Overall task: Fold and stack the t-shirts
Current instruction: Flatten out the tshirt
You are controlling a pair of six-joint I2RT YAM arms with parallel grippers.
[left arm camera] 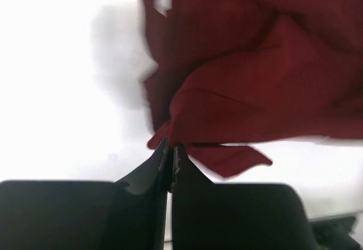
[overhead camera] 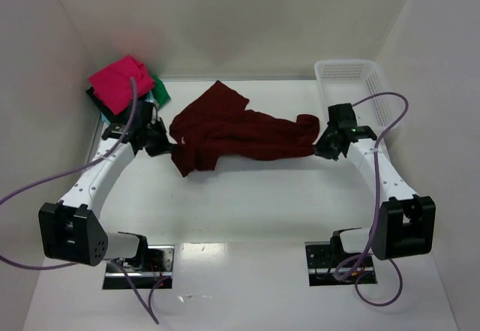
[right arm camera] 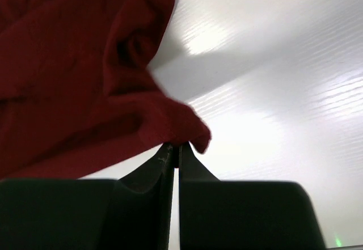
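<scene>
The dark red shirt is soft and floppy. It is held up over the middle of the white counter, all crumpled and full of folds. It makes a long lumpy shape from 9 o'clock to 3 o'clock. One pointy flap sticks out toward 12 o'clock, and a fat bunch sags toward 7 o'clock.

The left tool is pinched tight on the shirt's 9 o'clock end. In the left wrist view its two black fingers press together with a bit of red edge at their tips. The right tool is pinched tight on the 3 o'clock end. There the cloth makes a small round wad just at the closed tips.

The counter is smooth, shiny and flat. The side toward 6 o'clock is open between the two arms. White walls stand close at 9, 12 and 3 o'clock, so the room is boxed in.

In the 10 o'clock corner sits a pile with a bright pink shirt on top and a green shirt peeking out beside it. The left arm is right next to this pile. In the 2 o'clock corner stands a white plastic basket with little holes. It is just behind the right arm. Thin purple cables loop off both arms.
</scene>
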